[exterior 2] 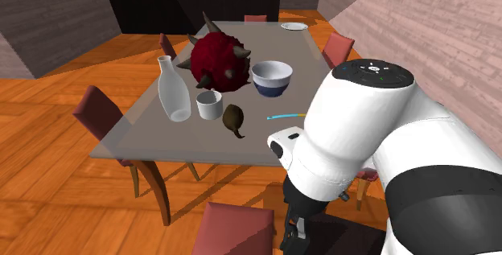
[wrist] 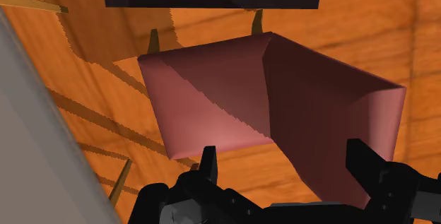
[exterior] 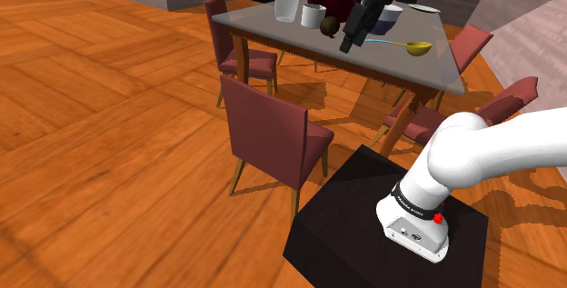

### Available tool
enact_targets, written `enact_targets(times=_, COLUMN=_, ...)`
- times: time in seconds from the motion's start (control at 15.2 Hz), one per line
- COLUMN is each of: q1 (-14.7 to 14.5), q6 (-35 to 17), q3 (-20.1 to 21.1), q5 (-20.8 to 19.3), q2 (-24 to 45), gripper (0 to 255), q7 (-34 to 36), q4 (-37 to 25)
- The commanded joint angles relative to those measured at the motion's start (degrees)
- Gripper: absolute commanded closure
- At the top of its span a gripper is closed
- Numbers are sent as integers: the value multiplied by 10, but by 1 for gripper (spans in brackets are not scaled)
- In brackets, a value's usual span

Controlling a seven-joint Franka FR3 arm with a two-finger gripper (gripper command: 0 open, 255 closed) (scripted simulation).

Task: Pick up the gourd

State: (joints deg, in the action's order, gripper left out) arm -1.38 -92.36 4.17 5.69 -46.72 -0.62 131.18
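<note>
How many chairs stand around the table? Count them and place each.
5 chairs in the second exterior view: two on the table's left, one at the far end, one on the right, one at the near end. The arm may hide another.

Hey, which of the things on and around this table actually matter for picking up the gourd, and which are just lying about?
For the job:
brown gourd, on the table beside the white cup
claw, open

Just lying about:
white cup
white bottle
spiky red ball
bowl
yellow spoon
plate
chairs
</note>
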Motion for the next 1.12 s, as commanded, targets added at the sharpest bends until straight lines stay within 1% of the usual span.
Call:
enact_targets(times=0.0, q1=0, q6=0, q3=0, q5=0, q2=0, gripper=0, q7=0, q4=0)
enact_targets(times=0.53, q1=54, q6=-57, q3=-41, q5=13, q2=141, gripper=0, q7=57, q4=-91)
enact_targets(times=1.06, q1=97, q6=-89, q3=-91, q5=39, q2=270, gripper=0, q7=107, q4=-194)
